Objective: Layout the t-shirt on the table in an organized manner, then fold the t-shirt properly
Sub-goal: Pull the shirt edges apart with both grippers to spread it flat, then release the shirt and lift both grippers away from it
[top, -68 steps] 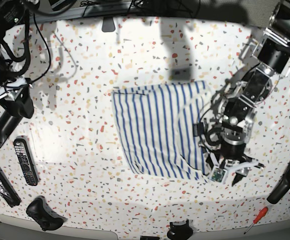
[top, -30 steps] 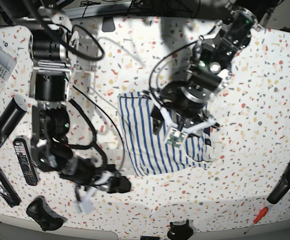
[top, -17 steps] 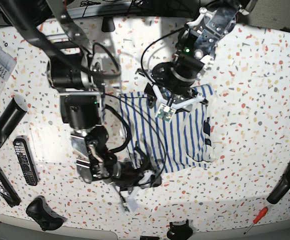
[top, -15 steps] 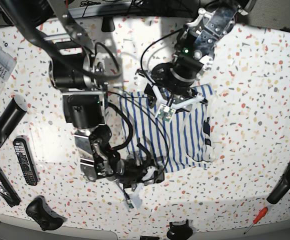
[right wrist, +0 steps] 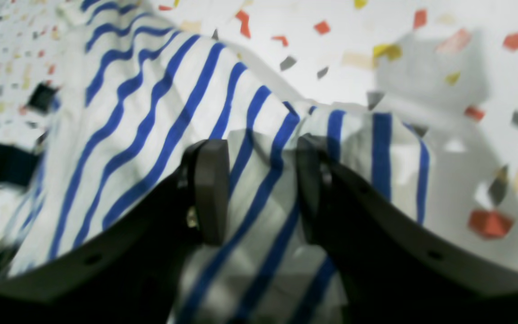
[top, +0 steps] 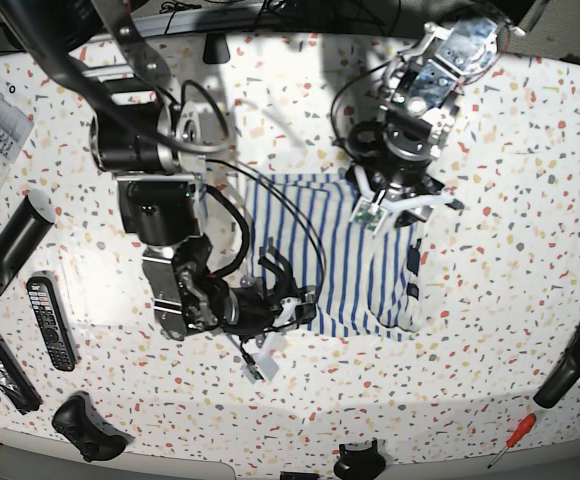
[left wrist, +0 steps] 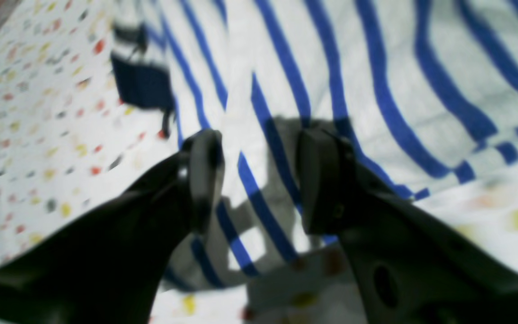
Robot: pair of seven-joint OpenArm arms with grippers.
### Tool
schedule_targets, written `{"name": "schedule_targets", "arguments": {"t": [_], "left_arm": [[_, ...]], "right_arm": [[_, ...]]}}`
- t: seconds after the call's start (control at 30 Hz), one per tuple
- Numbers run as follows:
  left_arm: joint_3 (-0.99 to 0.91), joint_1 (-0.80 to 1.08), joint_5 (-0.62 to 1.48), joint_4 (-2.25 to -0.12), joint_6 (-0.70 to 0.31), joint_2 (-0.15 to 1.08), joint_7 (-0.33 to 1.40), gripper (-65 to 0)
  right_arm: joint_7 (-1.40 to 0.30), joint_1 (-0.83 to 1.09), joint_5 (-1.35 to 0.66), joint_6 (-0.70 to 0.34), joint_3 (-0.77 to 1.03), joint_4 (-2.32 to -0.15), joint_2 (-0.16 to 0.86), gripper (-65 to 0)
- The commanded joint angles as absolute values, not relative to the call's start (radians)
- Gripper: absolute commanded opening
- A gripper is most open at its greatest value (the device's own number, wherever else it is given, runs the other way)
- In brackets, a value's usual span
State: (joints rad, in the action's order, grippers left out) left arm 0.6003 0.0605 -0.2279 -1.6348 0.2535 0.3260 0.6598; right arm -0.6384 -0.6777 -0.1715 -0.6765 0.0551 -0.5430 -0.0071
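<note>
Both black hands, left (left wrist: 259, 180) and right (right wrist: 256, 193), stand partly open over the blue-striped white cloth t-shirt (top: 340, 250), gripping nothing. It lies on the wide speckled white terrazzo desk (top: 510, 300).

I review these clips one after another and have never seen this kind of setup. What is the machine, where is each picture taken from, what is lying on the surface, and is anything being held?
It is a robot with two arms. One picture looks down from above; the other two come from cameras mounted just behind each hand.

On the speckled table lies a striped t-shirt, partly folded over itself. Around it sit a remote control, a red-handled screwdriver and a game controller.

The left hand is at the shirt's far edge, seen on the right in the overhead view. The right hand is at the near left corner. In both wrist pictures the two fingers stand apart with striped cloth showing between them, so neither hand has pinched the shirt yet. Both look poised to grasp an edge.
</note>
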Motion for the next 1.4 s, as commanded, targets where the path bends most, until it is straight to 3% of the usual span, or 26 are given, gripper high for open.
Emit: {"name": "schedule_targets", "arguments": {"t": [0.0,0.3,0.5,0.8,1.0,1.37], "left_arm": [[0.595,0.047,-0.258,-1.631,0.266,0.344,0.653,-38.1],[0.595,-0.014,-0.3,-1.523,0.312,0.394,0.641,-38.1],[0.595,-0.099,-0.298,-1.522,0.312,0.402,0.662,-38.1],[0.595,-0.134,-0.299,-1.522,0.311,0.402,0.664,-38.1],[0.595,-0.136,-0.321,-1.522,0.311,0.403,0.667,-38.1],[0.596,-0.136,-0.502,-1.522,0.311,0.403,0.838,-38.1]], "right_arm": [[-0.637,-0.698,-0.202,-0.694,0.057,-0.561,0.001,-40.7],[-0.71,-0.488,-0.313,-0.698,0.057,-0.804,0.016,-40.7],[-0.796,-0.223,-0.448,-0.698,0.057,-1.154,0.017,-40.7],[-0.815,0.106,-0.457,-0.698,0.057,-1.611,0.012,-40.7],[-0.812,0.189,-0.461,-0.698,0.025,-1.668,0.009,-40.7],[-0.808,0.166,-0.45,-0.698,0.027,-1.67,0.011,-40.7]]}}
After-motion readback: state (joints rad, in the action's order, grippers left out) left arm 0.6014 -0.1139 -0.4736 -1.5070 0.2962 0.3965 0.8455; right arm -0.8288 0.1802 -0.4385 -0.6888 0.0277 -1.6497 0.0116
